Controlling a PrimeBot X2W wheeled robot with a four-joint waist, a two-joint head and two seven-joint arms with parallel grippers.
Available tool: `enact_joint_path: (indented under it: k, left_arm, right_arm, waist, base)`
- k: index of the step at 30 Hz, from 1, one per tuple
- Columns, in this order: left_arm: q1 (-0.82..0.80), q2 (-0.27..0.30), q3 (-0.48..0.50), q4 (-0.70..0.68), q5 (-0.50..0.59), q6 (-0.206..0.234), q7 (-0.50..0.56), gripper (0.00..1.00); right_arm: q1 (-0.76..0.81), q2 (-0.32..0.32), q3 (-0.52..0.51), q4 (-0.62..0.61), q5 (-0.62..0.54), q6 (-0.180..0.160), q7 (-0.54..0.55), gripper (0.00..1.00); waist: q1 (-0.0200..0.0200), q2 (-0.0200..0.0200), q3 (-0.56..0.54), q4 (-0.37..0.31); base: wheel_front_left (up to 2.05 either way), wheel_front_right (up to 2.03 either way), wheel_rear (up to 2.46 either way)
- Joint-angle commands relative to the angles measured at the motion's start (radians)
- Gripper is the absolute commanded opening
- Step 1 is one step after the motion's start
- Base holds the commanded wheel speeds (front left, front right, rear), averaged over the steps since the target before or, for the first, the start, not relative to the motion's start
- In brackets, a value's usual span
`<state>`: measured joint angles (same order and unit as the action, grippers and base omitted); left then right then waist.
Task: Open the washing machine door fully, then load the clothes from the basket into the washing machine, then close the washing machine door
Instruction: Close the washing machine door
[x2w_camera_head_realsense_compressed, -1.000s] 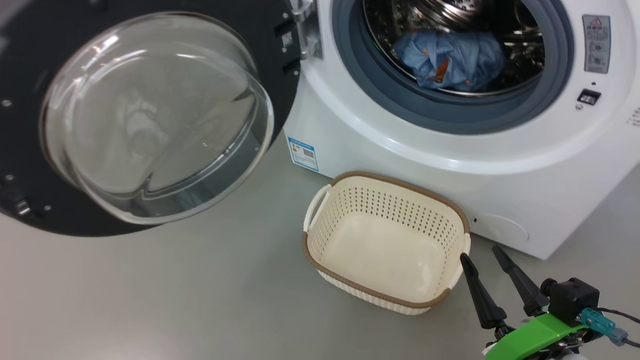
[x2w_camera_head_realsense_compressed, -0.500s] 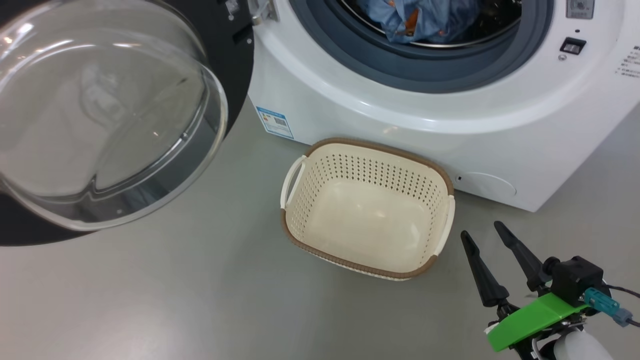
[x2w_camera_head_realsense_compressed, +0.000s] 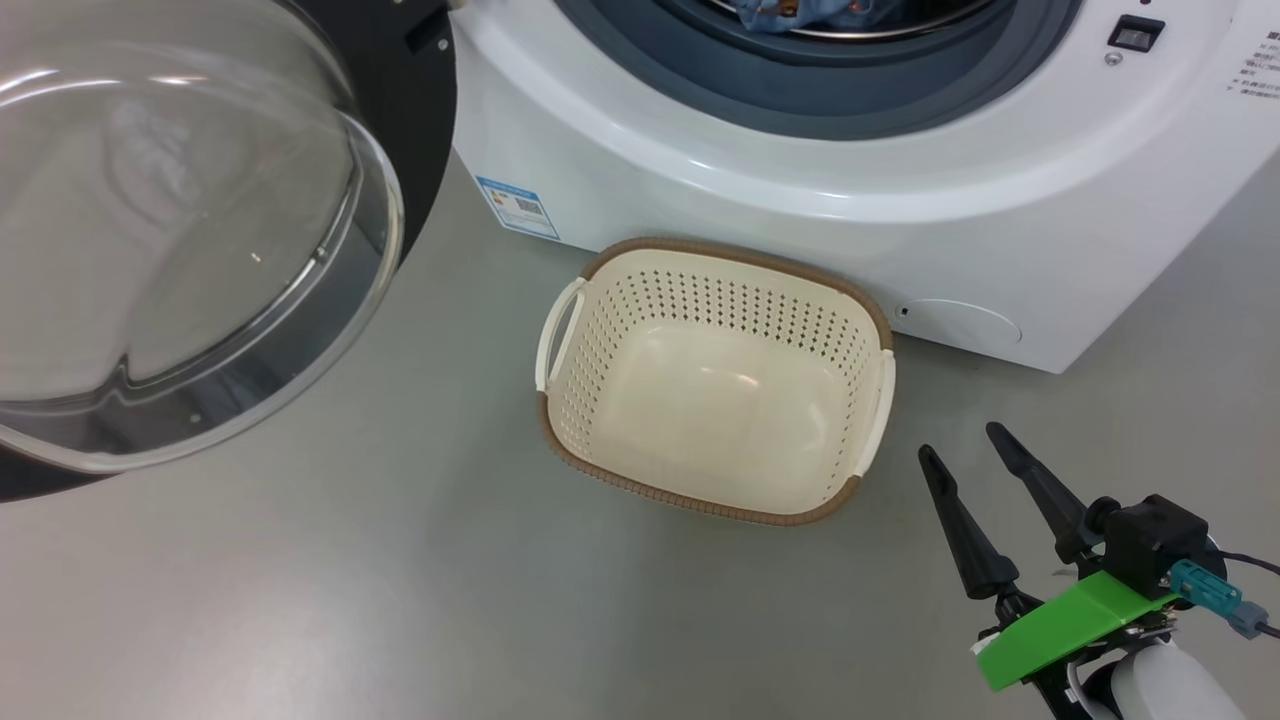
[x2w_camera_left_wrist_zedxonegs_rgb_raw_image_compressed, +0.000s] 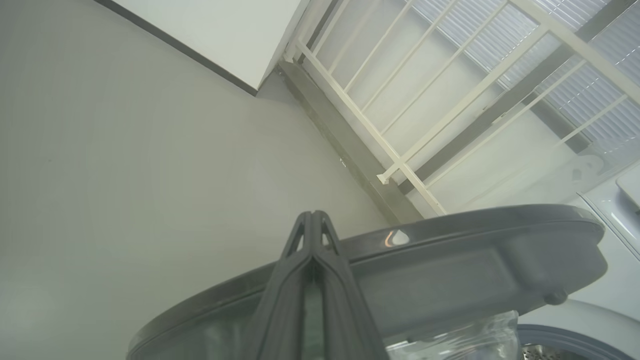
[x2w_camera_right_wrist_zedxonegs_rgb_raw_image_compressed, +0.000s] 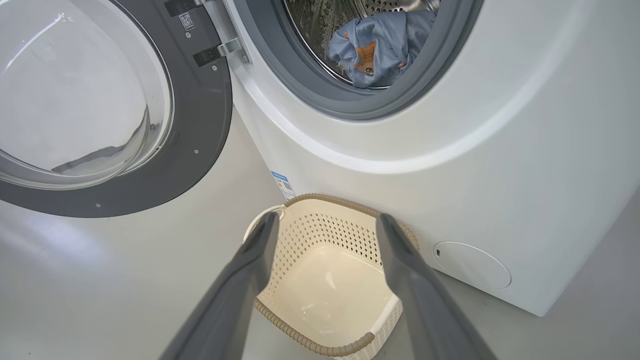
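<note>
Downward the head view has been tilted since before. Light blue clothes (x2w_camera_right_wrist_zedxonegs_rgb_raw_image_compressed: 385, 45) are lodged inside the white boxy washing machine (x2w_camera_right_wrist_zedxonegs_rgb_raw_image_compressed: 500, 150), its round glossy black door (x2w_camera_right_wrist_zedxonegs_rgb_raw_image_compressed: 210, 130) swung open. The right pincer (x2w_camera_head_realsense_compressed: 960, 443) is spread wide, empty, near the cream perforated plastic basket (x2w_camera_head_realsense_compressed: 700, 300); the left pincer (x2w_camera_left_wrist_zedxonegs_rgb_raw_image_compressed: 312, 217) is closed.

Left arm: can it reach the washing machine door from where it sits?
Probably yes. In the left wrist view the shut left gripper sits right by the rim of the washing machine door, with nothing between them. I cannot tell whether they are touching.
</note>
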<state>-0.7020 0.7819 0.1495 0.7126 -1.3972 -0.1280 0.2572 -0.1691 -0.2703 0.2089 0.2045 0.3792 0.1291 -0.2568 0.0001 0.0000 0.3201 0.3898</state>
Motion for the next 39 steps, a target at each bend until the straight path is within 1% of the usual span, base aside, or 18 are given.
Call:
enact_joint_path:
  k: [1, 6, 13, 22, 29, 35, 39]
  left_arm:
    - [-0.031, 0.093, 0.025, -0.012, -0.008, -0.003, 0.017, 0.00]
    - [-0.028, 0.091, 0.014, -0.011, -0.019, -0.003, 0.014, 0.00]
    - [-0.025, 0.085, -0.014, -0.005, -0.033, -0.003, 0.040, 0.00]
    - [-0.017, 0.085, -0.058, -0.003, -0.060, -0.003, 0.135, 0.00]
    - [0.014, 0.087, -0.084, -0.029, -0.113, -0.003, 0.268, 0.00]
    - [0.032, 0.088, -0.083, -0.059, -0.144, -0.003, 0.321, 0.00]
    - [0.044, 0.094, -0.083, -0.074, -0.151, -0.003, 0.338, 0.00]
  right_arm:
    - [-0.017, -0.005, 0.024, -0.027, -0.007, 0.002, -0.005, 1.00]
    - [-0.023, -0.010, 0.026, -0.032, -0.007, 0.002, -0.005, 1.00]
    - [-0.030, -0.010, 0.027, -0.031, -0.010, 0.002, -0.005, 1.00]
    - [-0.028, -0.001, 0.029, -0.026, -0.010, 0.002, -0.005, 1.00]
    - [-0.021, 0.001, 0.025, -0.025, -0.011, 0.002, -0.005, 1.00]
    - [-0.017, 0.002, 0.018, -0.027, -0.011, 0.002, -0.005, 1.00]
    - [-0.016, 0.005, 0.014, -0.028, -0.011, 0.002, -0.005, 1.00]
  waist:
    - [-0.0001, 0.0000, 0.005, -0.004]
    - [-0.0001, 0.0000, 0.023, -0.012]
    - [-0.0001, 0.0000, 0.031, -0.016]
    - [-0.0001, 0.0000, 0.011, -0.013]
    - [-0.0001, 0.0000, -0.002, -0.009]
    - [-0.0001, 0.0000, -0.006, -0.008]
    - [-0.0001, 0.0000, -0.009, -0.010]
  base:
    - [0.00, 0.00, 0.00]
    - [0.00, 0.00, 0.00]
    - [0.00, 0.00, 0.00]
    - [0.00, 0.00, 0.00]
    - [0.00, 0.00, 0.00]
    - [0.00, 0.00, 0.00]
    - [0.00, 0.00, 0.00]
